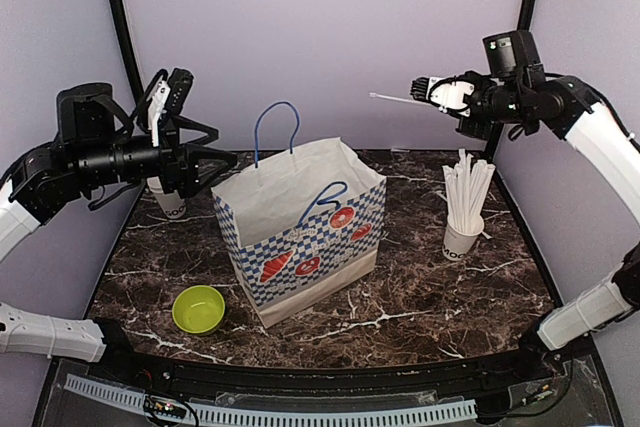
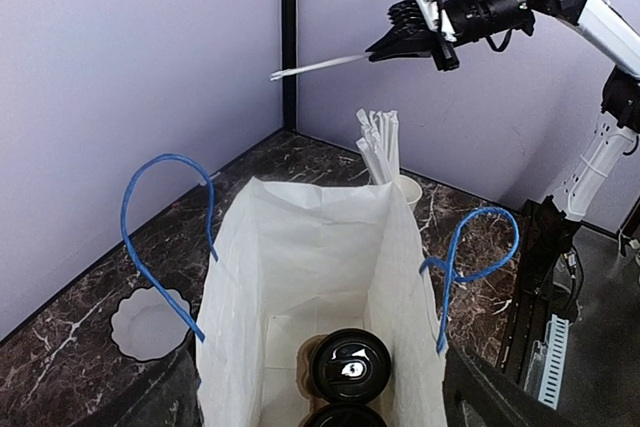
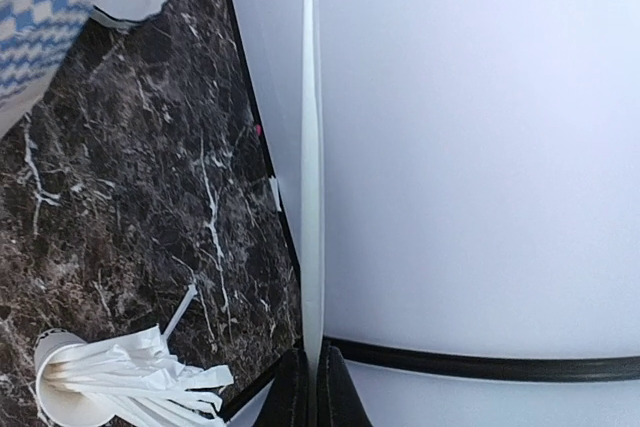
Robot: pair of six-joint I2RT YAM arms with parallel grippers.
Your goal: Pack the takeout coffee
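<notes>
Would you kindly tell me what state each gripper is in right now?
Left gripper: open, empty.
Right gripper: closed on a paper-wrapped straw.

My overhead camera sat above and behind both arm bases, looking down and forward over the whole worktop (image 1: pixel 420 297) to the back wall. The left wrist camera hung close above the open mouth of the paper bag (image 2: pixel 300 247), facing across toward the right arm (image 2: pixel 600 27). It shared the bag and the cup of straws (image 2: pixel 385 152) with the overhead view. The right wrist camera looked along its pincer (image 3: pixel 312 387) and the straw (image 3: pixel 312 147), down at a worktop corner, where that cup showed again.
</notes>
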